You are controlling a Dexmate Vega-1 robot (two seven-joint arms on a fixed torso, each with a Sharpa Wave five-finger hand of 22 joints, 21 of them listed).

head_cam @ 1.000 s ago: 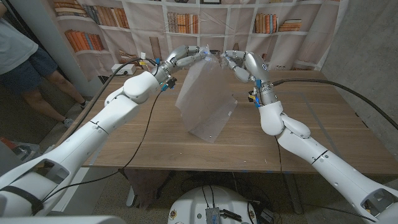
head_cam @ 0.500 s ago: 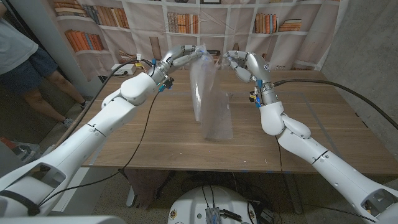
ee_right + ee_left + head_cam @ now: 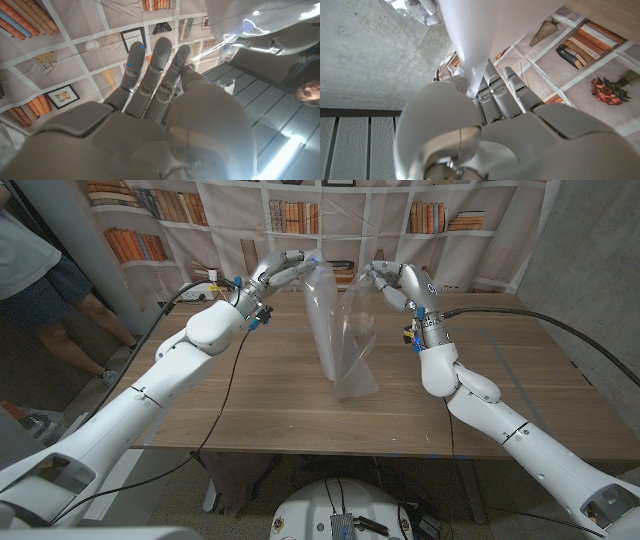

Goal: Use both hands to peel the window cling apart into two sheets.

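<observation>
The clear window cling (image 3: 342, 340) hangs upright above the wooden table (image 3: 520, 370), its lower edge close to the tabletop. My left hand (image 3: 280, 272) pinches its top corner, and in the left wrist view the film (image 3: 475, 35) runs out from between my fingertips (image 3: 492, 87). My right hand (image 3: 393, 282) is raised level with the left and holds the other top edge. In the right wrist view a glinting strip of the cling (image 3: 235, 30) stretches away from my fingers (image 3: 155, 60). Between the two hands the top of the cling spreads apart.
A bookshelf-print backdrop (image 3: 440, 220) hangs behind the table. A person (image 3: 30, 270) stands at the far left edge. Black cables (image 3: 530, 312) trail from both wrists over the table. A concrete wall (image 3: 590, 250) closes the right side.
The cling swung from a broad tilted face to nearly edge-on, and now its top fans open between the hands. My left hand drew slightly left; the right hand barely moved.
</observation>
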